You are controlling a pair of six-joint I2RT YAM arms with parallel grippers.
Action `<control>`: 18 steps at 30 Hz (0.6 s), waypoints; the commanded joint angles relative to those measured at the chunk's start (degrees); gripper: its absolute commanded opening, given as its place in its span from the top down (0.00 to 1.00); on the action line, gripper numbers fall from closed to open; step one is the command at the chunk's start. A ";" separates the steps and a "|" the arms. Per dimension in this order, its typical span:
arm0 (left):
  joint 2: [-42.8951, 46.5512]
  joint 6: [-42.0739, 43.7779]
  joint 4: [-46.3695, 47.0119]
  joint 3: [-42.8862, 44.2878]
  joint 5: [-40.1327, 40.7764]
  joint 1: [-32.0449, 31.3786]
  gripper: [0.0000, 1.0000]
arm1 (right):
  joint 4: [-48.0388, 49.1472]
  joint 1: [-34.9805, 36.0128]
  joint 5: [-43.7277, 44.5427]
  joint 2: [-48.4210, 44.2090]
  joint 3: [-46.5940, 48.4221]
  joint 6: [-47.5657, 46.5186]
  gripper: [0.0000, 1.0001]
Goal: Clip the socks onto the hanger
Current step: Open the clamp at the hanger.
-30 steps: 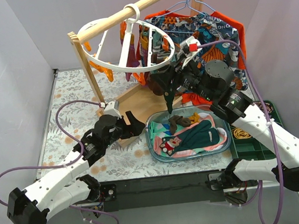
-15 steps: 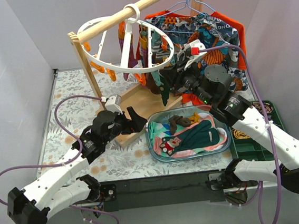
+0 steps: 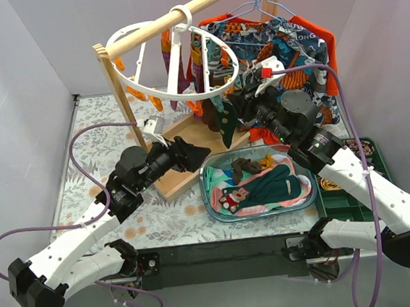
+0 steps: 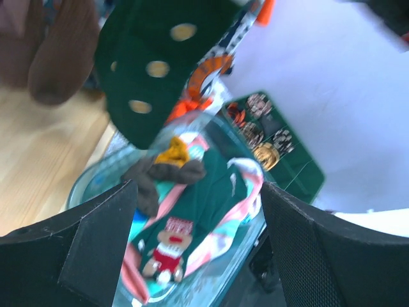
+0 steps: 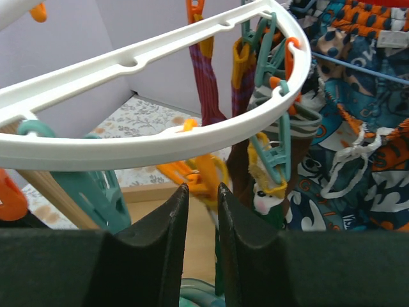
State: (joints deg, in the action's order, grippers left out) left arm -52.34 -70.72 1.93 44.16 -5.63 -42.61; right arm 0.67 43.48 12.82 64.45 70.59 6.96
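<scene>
The white ring hanger hangs from the wooden rail; its rim crosses the right wrist view, with orange and teal pegs below it. My right gripper is just under the rim, opening beside the dark green sock with yellow dots, which dangles below it. In the right wrist view the right gripper shows a narrow gap, with a strip of the sock low in it. My left gripper is open and empty below the sock. A dark teal sock with a bear on it lies in the bin.
A clear bin of socks sits at front centre, with a green tray to its right. The rail's wooden base and post stand left of the bin. The orange-blue shirt hangs behind. Other socks hang clipped on the ring.
My left gripper has risen and moved right toward the hanging sock. My right gripper has moved a little to the right.
</scene>
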 commanded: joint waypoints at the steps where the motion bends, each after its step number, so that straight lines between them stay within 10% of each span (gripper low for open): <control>1: 0.48 1.64 2.72 4.61 -0.53 -0.28 0.23 | 3.46 -1.38 1.86 -1.16 -0.36 -2.83 0.69; 18: 1.10 -6.09 -5.01 16.91 -1.75 -4.05 0.24 | 4.87 -2.09 -15.06 -14.17 -13.19 -5.90 0.64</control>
State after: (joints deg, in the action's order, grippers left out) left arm -52.01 -75.00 -0.56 55.70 -6.48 -44.60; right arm 1.58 41.58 7.66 52.80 59.20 3.38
